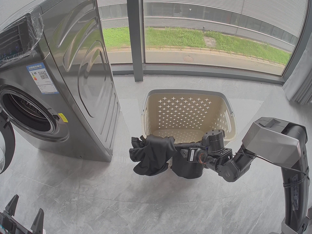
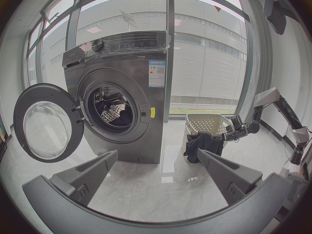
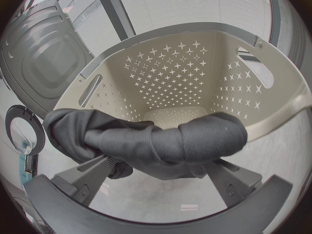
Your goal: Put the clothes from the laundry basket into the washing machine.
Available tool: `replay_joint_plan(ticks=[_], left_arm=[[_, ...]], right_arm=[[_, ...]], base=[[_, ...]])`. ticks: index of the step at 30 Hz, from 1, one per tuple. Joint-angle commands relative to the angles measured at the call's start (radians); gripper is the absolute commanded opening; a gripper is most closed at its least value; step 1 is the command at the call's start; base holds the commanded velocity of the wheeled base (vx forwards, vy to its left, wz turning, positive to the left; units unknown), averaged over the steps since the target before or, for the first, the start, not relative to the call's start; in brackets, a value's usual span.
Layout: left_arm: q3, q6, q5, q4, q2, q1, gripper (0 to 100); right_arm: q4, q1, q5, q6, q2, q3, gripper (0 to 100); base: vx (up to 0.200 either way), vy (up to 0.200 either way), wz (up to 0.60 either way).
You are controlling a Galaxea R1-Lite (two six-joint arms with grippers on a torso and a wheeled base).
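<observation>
A dark grey garment (image 1: 152,156) hangs bunched over the near rim of the cream laundry basket (image 1: 188,93), drooping outside toward the floor. My right gripper (image 1: 182,153) is at that rim. In the right wrist view its fingers (image 3: 97,173) stand wide apart, tips hidden under the twisted garment (image 3: 156,140) that lies across them. The basket's inside (image 3: 175,114) looks bare. The grey washing machine (image 1: 65,82) stands to the left, its door (image 2: 47,127) swung open and dark cloth in the drum (image 2: 110,109). My left gripper (image 1: 24,216) is low at the near left, open and holding nothing.
A window wall with a dark pillar (image 1: 135,33) runs behind the basket. A curtain (image 1: 300,78) hangs at the far right. Bare grey floor (image 1: 130,195) lies between the basket, the machine and me.
</observation>
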Motion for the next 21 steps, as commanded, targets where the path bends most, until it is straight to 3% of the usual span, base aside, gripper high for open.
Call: replay_joint_plan(ticks=[1,11,21], left_arm=[[0.013,-0.001,0.000,0.000,-0.015,0.000,100],[0.013,-0.001,0.000,0.000,-0.015,0.000,100],[0.013,-0.002,0.000,0.000,-0.015,0.000,100]], right_arm=[[-0.025,-0.002,0.001,-0.004,0.018,-0.014,0],[-0.033,-0.001,0.003,0.003,0.012,0.015,0],[-0.128,0.016,0.018,-0.010,-0.249,0.259,0]], base=[[0.000,0.000,0.00],[0.000,0.000,0.00],[0.000,0.000,0.00]])
